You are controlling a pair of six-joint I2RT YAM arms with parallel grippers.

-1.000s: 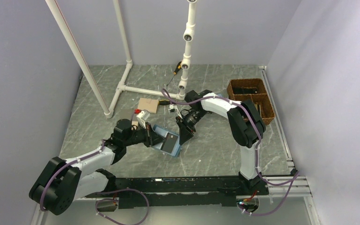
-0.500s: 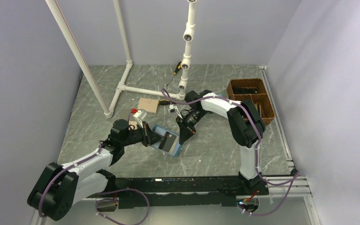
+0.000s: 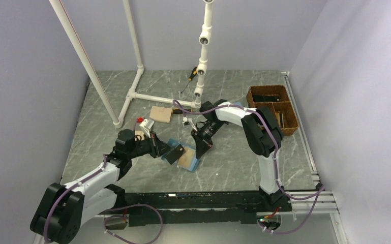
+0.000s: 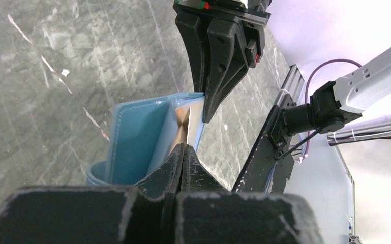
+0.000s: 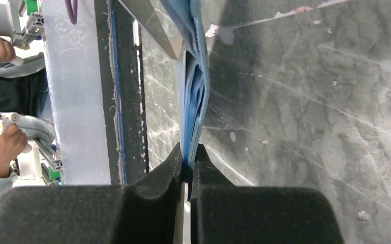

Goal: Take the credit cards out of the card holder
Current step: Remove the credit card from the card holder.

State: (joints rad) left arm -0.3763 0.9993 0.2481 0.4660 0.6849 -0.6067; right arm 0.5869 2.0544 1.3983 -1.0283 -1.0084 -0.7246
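Note:
The card holder (image 3: 187,159) lies open on the marble table, blue inside, with a tan card face showing in its right half. My left gripper (image 3: 169,151) is shut on a dark credit card (image 3: 175,154), which sits tilted over the holder's left half. In the left wrist view this card runs edge-on from my shut left gripper (image 4: 183,148) toward the blue holder (image 4: 137,134). My right gripper (image 3: 202,149) is shut on the holder's right edge. The right wrist view shows the right gripper (image 5: 188,161) pinching the blue layers of the holder (image 5: 197,86), with the grey card (image 5: 152,25) beyond.
A brown basket (image 3: 273,105) stands at the back right. A white pipe frame (image 3: 134,94) rises at the back left, with a cardboard piece (image 3: 160,114) and a small red-and-white item (image 3: 143,122) near it. A black rail (image 3: 198,200) runs along the near edge.
My left gripper has drawn back to the left with the dark card, sliding it off the holder's right half and uncovering a tan face there. The right arm has barely moved.

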